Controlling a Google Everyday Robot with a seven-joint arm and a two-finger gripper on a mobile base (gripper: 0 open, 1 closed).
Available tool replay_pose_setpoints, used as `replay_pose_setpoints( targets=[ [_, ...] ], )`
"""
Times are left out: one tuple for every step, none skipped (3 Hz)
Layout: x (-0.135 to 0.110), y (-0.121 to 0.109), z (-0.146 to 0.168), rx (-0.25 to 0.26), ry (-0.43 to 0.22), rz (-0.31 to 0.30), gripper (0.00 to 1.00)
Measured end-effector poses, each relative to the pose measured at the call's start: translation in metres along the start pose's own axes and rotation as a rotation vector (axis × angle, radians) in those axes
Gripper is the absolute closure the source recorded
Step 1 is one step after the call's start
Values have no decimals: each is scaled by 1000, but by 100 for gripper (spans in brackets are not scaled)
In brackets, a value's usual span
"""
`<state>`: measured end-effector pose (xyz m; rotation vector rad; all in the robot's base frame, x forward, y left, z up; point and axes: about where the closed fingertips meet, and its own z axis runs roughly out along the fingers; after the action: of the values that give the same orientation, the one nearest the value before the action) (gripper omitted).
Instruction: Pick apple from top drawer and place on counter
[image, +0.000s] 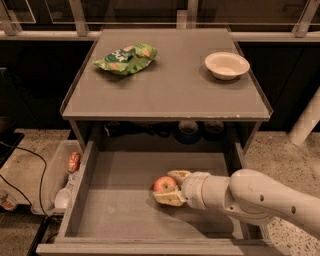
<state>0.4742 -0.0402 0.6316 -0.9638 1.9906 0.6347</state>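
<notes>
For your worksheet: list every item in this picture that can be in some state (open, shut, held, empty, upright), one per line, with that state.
top drawer: pulled fully open.
apple: inside the drawer, held.
pincer: down in the drawer, shut on the apple.
bowl: upright, empty, on the counter.
green snack bag: lying flat on the counter.
counter: carries the bag and bowl; no apple on it yet.
</notes>
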Motion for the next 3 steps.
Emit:
replay_pose_setpoints(
  targets=[
    [-3,3,-3,2,-5,0,100],
    [-38,-1,-19,23,-51,-55,100],
    [-88,-4,-44,48,-109,-148,100]
  ],
)
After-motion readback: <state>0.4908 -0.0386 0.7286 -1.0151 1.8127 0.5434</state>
